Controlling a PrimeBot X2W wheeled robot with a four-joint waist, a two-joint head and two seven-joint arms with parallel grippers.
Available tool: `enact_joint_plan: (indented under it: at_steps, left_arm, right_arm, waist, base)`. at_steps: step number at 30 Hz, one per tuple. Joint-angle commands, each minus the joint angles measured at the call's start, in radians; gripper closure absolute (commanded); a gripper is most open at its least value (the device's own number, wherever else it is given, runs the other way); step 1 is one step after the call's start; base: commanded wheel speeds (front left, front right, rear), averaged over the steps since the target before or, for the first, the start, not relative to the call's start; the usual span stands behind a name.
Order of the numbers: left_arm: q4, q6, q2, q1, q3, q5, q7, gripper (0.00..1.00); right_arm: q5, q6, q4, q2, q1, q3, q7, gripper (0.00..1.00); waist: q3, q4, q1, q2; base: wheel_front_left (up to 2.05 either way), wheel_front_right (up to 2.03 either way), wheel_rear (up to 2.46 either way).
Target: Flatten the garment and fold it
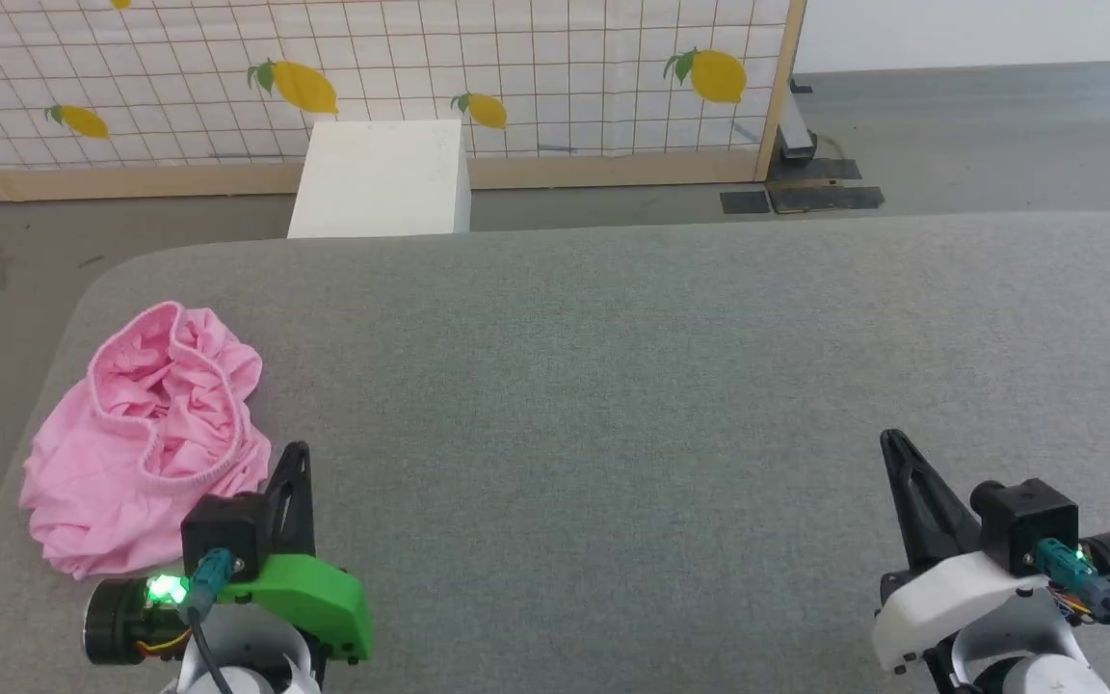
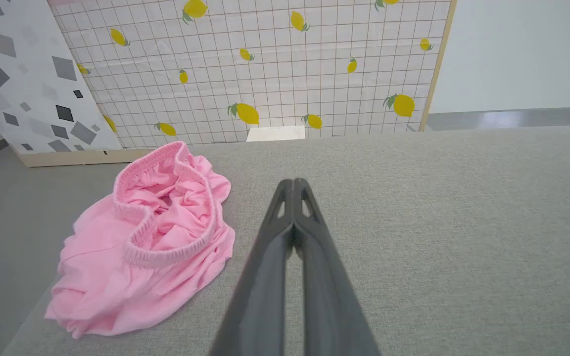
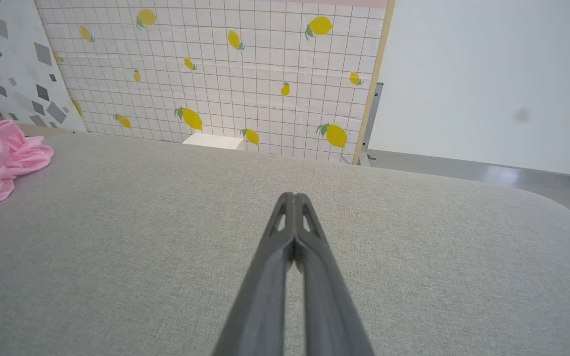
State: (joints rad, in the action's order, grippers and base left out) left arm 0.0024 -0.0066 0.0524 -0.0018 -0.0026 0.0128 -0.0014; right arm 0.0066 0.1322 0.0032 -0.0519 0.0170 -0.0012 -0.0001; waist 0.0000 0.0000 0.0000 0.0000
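While the garment (image 1: 145,434) lies in a crumpled pink heap near the left edge of the grey fabric-covered table (image 1: 613,386), neither gripper touches it. Ruffled waistband faces up, gaping open w/ bunched cloth inside; the rest spreads out twd the near-left corner.

Left gripper (image 1: 297,453) hovers just right of the heap, fingers pressed together, tips pointing far, nothing between them. From the left wrist view the garment (image 2: 141,247) sits left of the closed tips (image 2: 293,184), apart from them.

Right gripper (image 1: 892,439) is well apart on the near-right side, fingers likewise together and empty, over bare table.

Beyond the far edge: white box (image 1: 382,178) on the floor, in front of a lemon-print grid screen (image 1: 516,58).
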Motion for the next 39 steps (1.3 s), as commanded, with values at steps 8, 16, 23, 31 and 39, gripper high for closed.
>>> enact_joint_plan:
  at_steps: [8,16,23,31,39]
  left_arm:
    - [-0.002,0.007,-0.002,0.002,0.003,-0.013,0.001,1.00]
    - [-0.002,0.007,-0.002,0.002,0.003,-0.013,0.001,1.00]
    - [-0.002,0.007,-0.002,0.002,0.003,-0.013,0.001,1.00]
    - [-0.002,0.007,-0.002,0.002,0.003,-0.013,0.001,1.00]
    - [-0.002,0.007,-0.002,0.002,0.003,-0.013,0.001,1.00]
  right_arm:
    - [-0.007,-0.002,-0.003,0.002,-0.017,0.001,0.000,1.00]
    - [-0.007,-0.002,-0.003,0.002,-0.017,0.001,0.000,1.00]
    - [-0.007,-0.002,-0.003,0.002,-0.017,0.001,0.000,1.00]
    - [-0.007,-0.002,-0.003,0.002,-0.017,0.001,0.000,1.00]
    - [-0.007,-0.002,-0.003,0.002,-0.017,0.001,0.000,1.00]
  waist:
    - [0.000,0.000,0.0000,0.0000]
    - [0.000,0.000,0.0000,0.0000]
    - [0.000,0.000,0.0000,0.0000]
    - [0.000,0.000,0.0000,0.0000]
    - [0.000,0.000,0.0000,0.0000]
  base:
    - [0.00,0.00,0.00]
    - [0.00,0.00,0.00]
    - [0.00,0.00,0.00]
    - [0.00,0.00,0.00]
    - [0.00,0.00,0.00]
